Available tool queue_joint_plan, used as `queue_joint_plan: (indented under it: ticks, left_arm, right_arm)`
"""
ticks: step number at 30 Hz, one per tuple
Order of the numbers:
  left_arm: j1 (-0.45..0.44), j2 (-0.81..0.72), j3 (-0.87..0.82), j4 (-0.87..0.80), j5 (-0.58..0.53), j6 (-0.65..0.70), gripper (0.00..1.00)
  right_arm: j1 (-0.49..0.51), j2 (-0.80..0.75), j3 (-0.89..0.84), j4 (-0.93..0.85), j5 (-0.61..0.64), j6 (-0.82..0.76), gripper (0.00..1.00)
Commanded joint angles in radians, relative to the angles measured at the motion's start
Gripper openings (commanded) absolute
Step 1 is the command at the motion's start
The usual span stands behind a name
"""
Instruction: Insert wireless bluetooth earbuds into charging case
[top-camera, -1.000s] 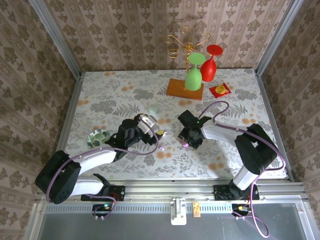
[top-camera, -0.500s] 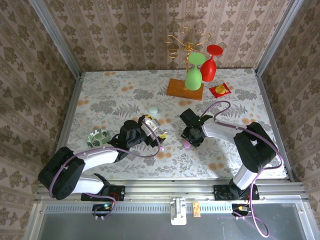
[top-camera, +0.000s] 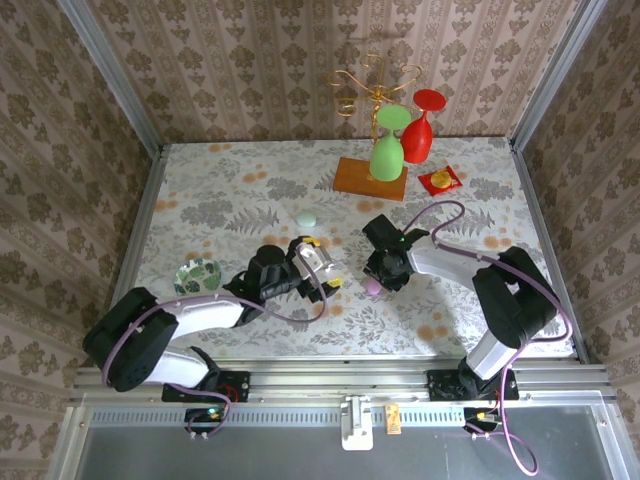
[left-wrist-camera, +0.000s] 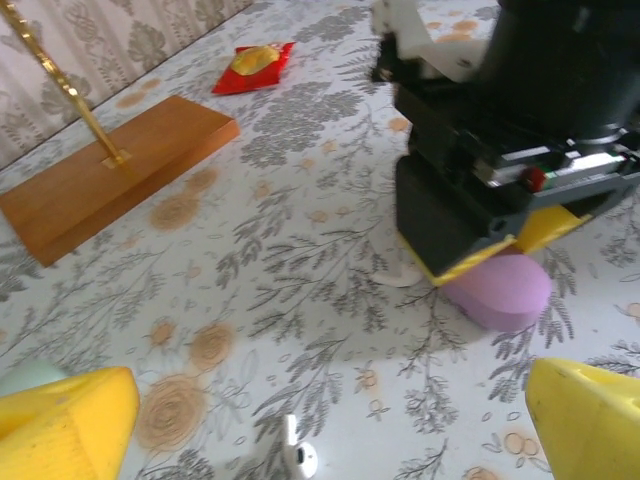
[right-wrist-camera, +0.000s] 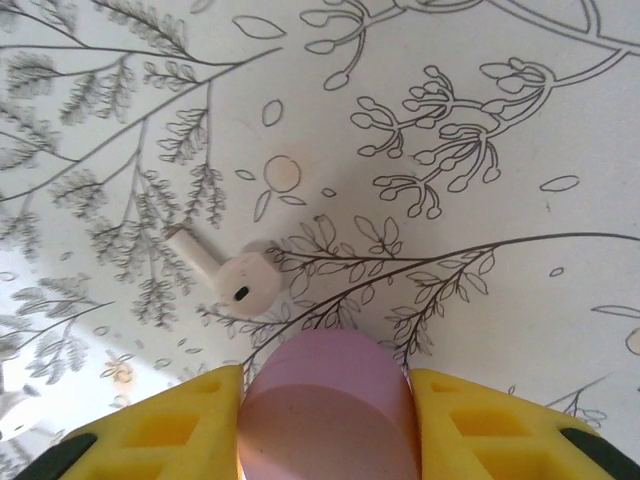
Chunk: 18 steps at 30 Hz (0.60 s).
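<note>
A purple oval charging case (right-wrist-camera: 325, 400) lies on the flowered table, and my right gripper (right-wrist-camera: 327, 395) is shut on it, a yellow pad pressed to each side. One white earbud (right-wrist-camera: 245, 283) rests on the table just ahead of the case. In the top view the right gripper (top-camera: 380, 272) stands over the case (top-camera: 372, 286) at mid-table. My left gripper (top-camera: 325, 268) hangs open just to its left. A second white earbud (left-wrist-camera: 300, 457) lies on the table between the left gripper's (left-wrist-camera: 330, 425) spread yellow fingertips, untouched. The left wrist view also has the purple case (left-wrist-camera: 500, 290) under the right gripper.
A wooden base (top-camera: 370, 178) with a gold rack holds a green and a red glass at the back. A red packet (top-camera: 440, 180) lies to its right. A pale green oval case (top-camera: 306, 218) sits behind the left gripper, a patterned bowl (top-camera: 197, 274) at the left.
My left gripper has travelled right, toward the purple case, staying open. The right gripper's jaws have closed in onto the purple case.
</note>
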Motion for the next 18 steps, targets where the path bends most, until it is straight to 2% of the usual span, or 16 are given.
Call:
queue_joint_plan:
  ticks: [1, 6, 12, 18]
  left_arm:
    - [-0.048, 0.043, 0.001, 0.122, -0.025, -0.040, 1.00]
    - [-0.103, 0.151, -0.015, 0.337, -0.044, -0.047, 0.96]
    - [-0.144, 0.300, 0.004, 0.545, -0.044, -0.022, 0.79]
    - [-0.166, 0.377, 0.031, 0.589, -0.081, 0.011, 0.69]
  right_arm:
    - [-0.005, -0.086, -0.037, 0.042, 0.001, 0.062, 0.38]
    - [-0.006, -0.160, -0.057, 0.083, -0.008, 0.100, 0.38]
    - [-0.006, -0.194, -0.053, 0.131, -0.059, 0.131, 0.38]
    - [-0.007, -0.214, -0.055, 0.177, -0.087, 0.153, 0.38]
